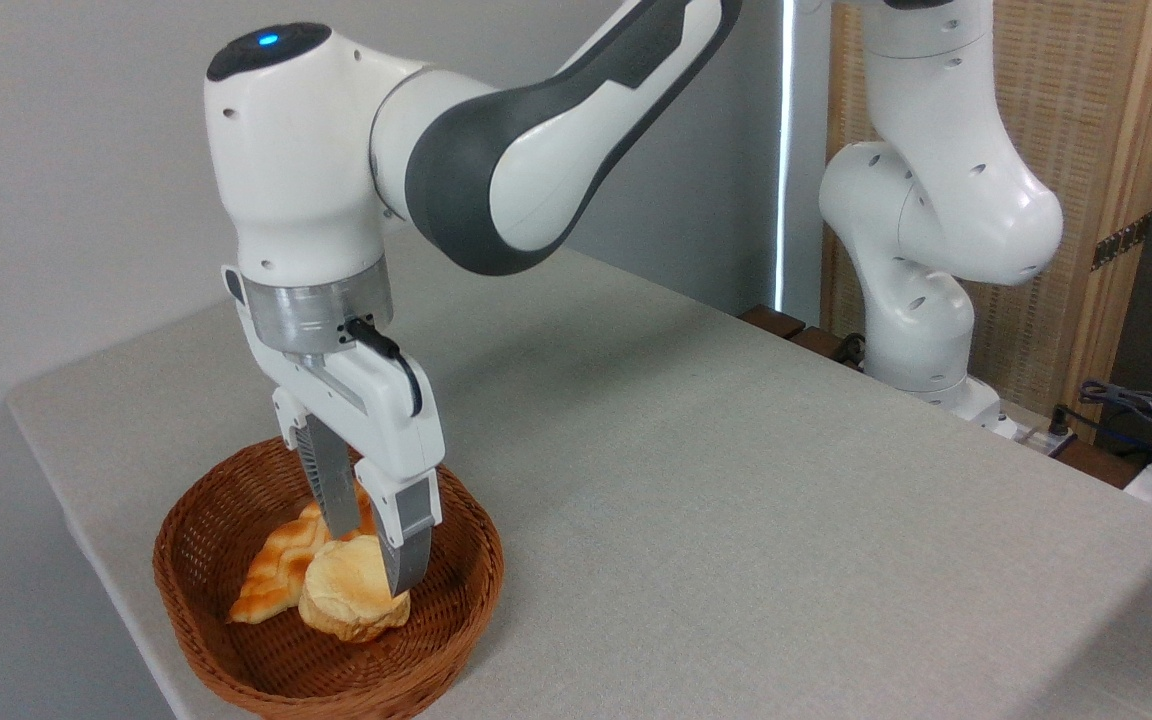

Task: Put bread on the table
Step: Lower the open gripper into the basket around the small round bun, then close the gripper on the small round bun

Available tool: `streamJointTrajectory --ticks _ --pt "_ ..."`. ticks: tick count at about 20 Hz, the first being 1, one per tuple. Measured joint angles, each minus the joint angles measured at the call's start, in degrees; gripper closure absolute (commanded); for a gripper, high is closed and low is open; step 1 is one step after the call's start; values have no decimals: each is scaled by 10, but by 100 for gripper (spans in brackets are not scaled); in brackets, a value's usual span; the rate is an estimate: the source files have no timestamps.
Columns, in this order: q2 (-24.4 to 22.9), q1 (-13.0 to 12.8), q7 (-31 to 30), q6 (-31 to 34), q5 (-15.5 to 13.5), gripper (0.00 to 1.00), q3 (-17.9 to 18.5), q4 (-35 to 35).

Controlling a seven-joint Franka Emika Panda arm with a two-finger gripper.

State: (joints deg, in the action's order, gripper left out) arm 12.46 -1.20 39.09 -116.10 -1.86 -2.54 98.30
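The bread (pixel 346 592), a small round bun with a pale toasted top, lies in the brown wicker basket (pixel 221 510) at the near left of the table (pixel 736 480). My gripper (pixel 372 563) reaches straight down into the basket. Its two fingers sit on either side of the bun's back right part, wide open. One fingertip (pixel 344 528) touches the bun's rear edge and the other finger (pixel 400 570) is at its right side. The bun still rests on the basket floor.
A longer braided golden loaf (pixel 276 570) lies just left of the bun, touching it. The basket stands close to the table's left front edge. The arm's base (pixel 921 330) rises at the back right, with cables (pixel 1136 410) beyond it.
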Motion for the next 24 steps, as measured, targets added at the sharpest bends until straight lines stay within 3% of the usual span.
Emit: streamJointTrajectory --ticks 11,13,17,19,24 --pt "27 -9 0 -23 0 2 -5 1" --pt "29 -9 0 -25 0 25 -6 1" --pt "30 -9 0 -25 0 46 -6 1" --pt "30 -9 0 -25 0 54 -6 1" --pt "30 -9 0 -25 0 59 -6 1"
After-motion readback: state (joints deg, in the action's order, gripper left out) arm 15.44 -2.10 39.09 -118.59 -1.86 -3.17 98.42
